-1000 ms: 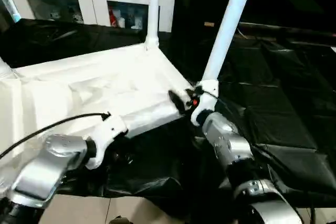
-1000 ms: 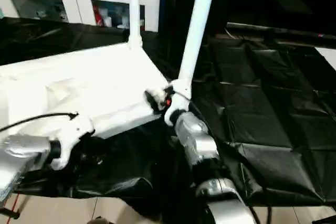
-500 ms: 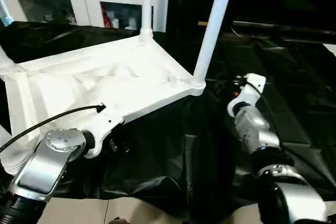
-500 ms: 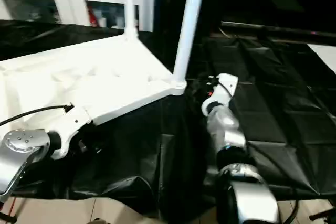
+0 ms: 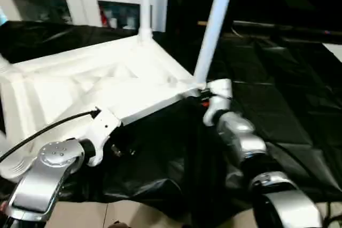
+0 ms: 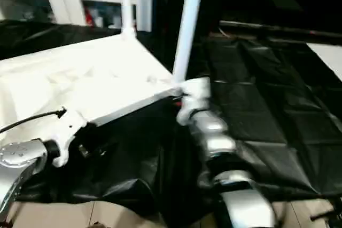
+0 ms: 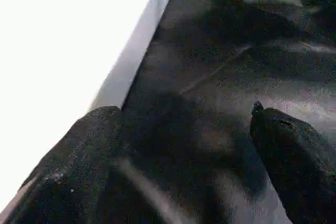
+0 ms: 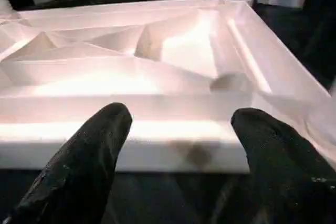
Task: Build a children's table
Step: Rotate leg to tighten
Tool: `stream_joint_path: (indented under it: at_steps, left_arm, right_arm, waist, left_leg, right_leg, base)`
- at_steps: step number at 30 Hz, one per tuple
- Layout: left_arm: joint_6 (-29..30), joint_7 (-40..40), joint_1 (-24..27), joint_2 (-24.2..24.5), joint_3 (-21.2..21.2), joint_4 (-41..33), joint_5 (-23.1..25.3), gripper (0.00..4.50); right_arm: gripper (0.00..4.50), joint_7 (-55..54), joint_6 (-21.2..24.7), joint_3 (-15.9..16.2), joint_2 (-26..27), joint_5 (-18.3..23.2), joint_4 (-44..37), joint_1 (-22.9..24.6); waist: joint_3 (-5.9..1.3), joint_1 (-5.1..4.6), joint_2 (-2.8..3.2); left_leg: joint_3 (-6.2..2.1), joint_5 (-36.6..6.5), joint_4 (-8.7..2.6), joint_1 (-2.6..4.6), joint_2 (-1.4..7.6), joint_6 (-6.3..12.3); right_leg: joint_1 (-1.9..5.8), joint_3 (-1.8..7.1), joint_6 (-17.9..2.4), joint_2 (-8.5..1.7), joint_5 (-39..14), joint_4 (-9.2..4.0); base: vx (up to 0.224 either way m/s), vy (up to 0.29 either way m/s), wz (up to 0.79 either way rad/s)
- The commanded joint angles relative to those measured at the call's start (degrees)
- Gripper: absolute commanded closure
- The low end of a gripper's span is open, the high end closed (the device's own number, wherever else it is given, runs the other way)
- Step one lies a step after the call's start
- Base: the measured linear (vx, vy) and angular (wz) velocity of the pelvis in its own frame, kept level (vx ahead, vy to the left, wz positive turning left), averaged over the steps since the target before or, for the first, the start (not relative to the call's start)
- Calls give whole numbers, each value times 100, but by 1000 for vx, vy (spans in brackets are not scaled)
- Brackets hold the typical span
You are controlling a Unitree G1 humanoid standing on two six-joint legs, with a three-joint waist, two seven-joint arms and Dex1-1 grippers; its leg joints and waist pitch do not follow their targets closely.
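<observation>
Children's table [image 5: 101, 84]: white plastic, lying upside down on a surface draped in black sheeting [image 5: 278, 105], ribbed underside up. Two legs stand upright from its corners, the nearer leg [image 5: 214, 25] at the right front corner, the farther leg [image 5: 145, 4] at the back corner. White cabinet [image 5: 64, 4] with glass doors behind. Right claw [image 8: 178, 145]: fingers spread apart, facing the top's front rim beside the nearer leg, gripping nothing. Left claw [image 7: 184, 156]: fingers wide apart, one just beside the top's edge, over the sheeting.
</observation>
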Motion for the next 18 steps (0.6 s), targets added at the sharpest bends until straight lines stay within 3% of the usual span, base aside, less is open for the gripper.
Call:
stream_joint_path:
  at_steps: [1,4,5,8,11,12,13,14,17,18]
  left_arm:
    - [131,46,74,14,62,-275,-101,5]
    - [336,124,457,39,235,-801,-218,5]
    - [459,175,653,28,324,-1043,-258,5]
    - [698,250,1041,36,477,-1489,-315,5]
    - [795,273,1223,41,558,-1652,-342,5]
    - [850,308,1505,70,665,-1795,-335,5]
    - [850,311,1525,72,673,-1801,-334,5]
    - [826,357,1745,89,781,-1804,-287,5]
    - [797,396,1865,102,849,-1779,-248,5]
    - [791,420,1927,114,882,-1778,-233,5]
  right_arm:
    - [79,-101,-127,-111,-2,-69,158,-181]
    - [79,-460,-260,-197,79,-81,529,-544]
    - [79,-666,-336,-283,106,-7,713,-726]
    - [79,-1179,-421,-460,121,78,1097,-1096]
    - [79,-1516,-398,-567,107,69,1305,-1287]
    - [79,-1926,-394,-774,73,129,1534,-1535]
    - [79,-1954,-392,-789,70,136,1548,-1553]
    - [79,-2196,-364,-998,19,274,1685,-1751]
    - [79,-2252,-304,-1102,-35,346,1769,-1868]
    - [79,-2261,-269,-1145,-66,371,1820,-1926]
  waist:
    - [-327,13,131]
    - [-318,31,96]
    - [-315,50,57]
    - [-308,67,42]
    - [-285,91,45]
    - [-283,124,13]
    - [-283,118,26]
    - [-277,112,24]
    - [-277,131,30]
    - [-274,140,-25]
  left_leg:
    - [-97,-1999,-451,45,230,-111]
    - [-108,-2164,-474,48,231,-193]
    - [-114,-2215,-480,50,232,-233]
    - [-105,-2296,-475,64,219,-247]
    - [-100,-2427,-471,76,195,-267]
    - [-91,-2444,-467,85,192,-257]
    - [-124,-2499,-487,57,198,-291]
    - [-112,-2581,-471,81,192,-297]
    - [-110,-2601,-473,78,178,-269]
    - [-122,-2600,-473,58,174,-253]
  right_leg:
    - [225,408,-709,-420,-2464,-409]
    - [220,411,-657,-409,-2387,-405]
    - [224,407,-661,-424,-2402,-393]
    - [206,404,-584,-414,-2486,-411]
    - [179,394,-491,-395,-2660,-437]
    - [163,398,-427,-394,-2691,-450]
    - [196,381,-417,-396,-2735,-435]
    - [154,388,-381,-397,-2775,-442]
    - [156,381,-303,-373,-2768,-456]
    - [164,372,-290,-383,-2841,-443]
  base:
    - [0,0,0]
    - [0,0,0]
    - [0,0,0]
    - [0,0,0]
    - [0,0,0]
    - [0,0,0]
    - [0,0,0]
    - [0,0,0]
    - [0,0,0]
    - [0,0,0]
